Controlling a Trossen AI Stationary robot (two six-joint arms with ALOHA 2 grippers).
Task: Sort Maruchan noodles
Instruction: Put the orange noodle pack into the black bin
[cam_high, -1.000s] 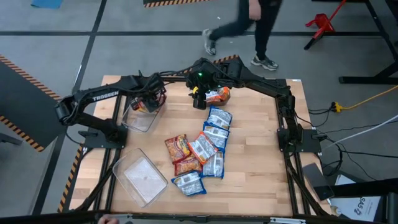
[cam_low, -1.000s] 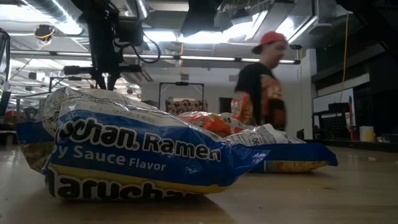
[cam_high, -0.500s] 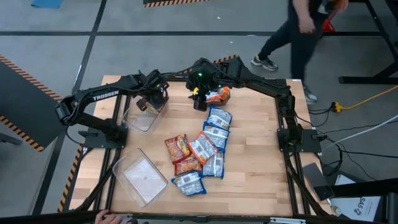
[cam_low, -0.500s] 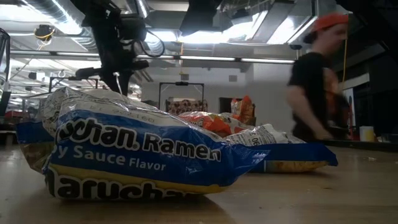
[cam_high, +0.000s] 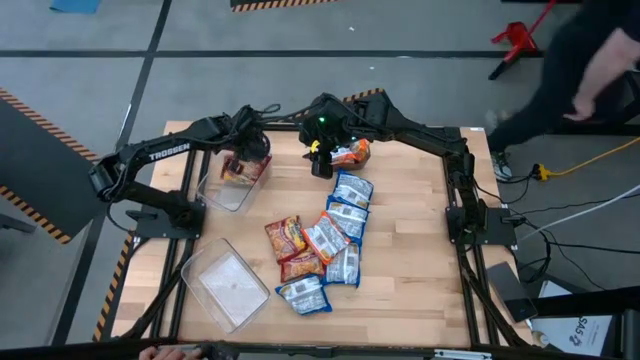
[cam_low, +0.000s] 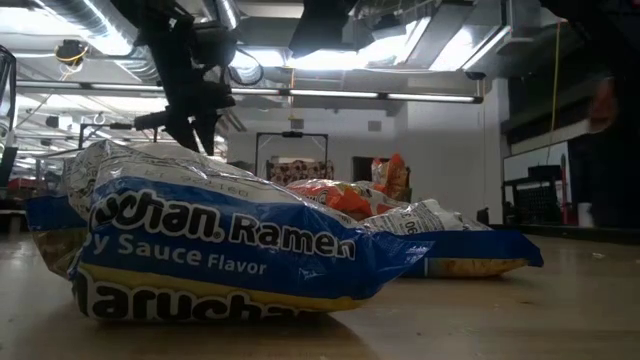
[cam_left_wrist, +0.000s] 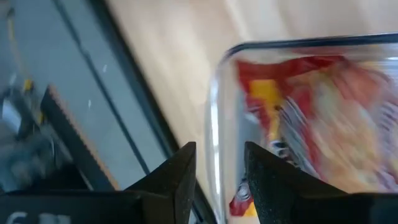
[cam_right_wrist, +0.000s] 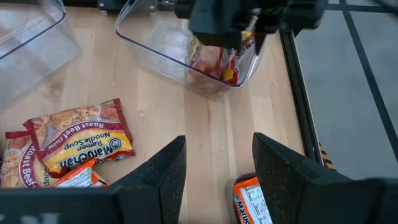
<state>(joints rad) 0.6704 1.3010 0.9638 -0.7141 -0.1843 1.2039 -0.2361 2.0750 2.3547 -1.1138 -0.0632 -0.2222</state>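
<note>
A red Maruchan packet lies inside the clear bin at the far left, at the bin's far end. My left gripper hovers open just above it, its fingers apart over the bin's rim. My right gripper stands open at the far middle with bare wood between its fingers. An orange packet lies in a small dark bin beside it. Several blue, orange and red packets lie in a heap mid-table.
A second clear bin sits near the front left corner. In the low view a blue packet fills the foreground. A person moves on the floor beyond the far right corner.
My left gripper has opened and let go of the red packet, which has dropped into the far-left bin. The gripper has then drawn slightly up and toward the far edge. The person behind the table has walked off to the right.
</note>
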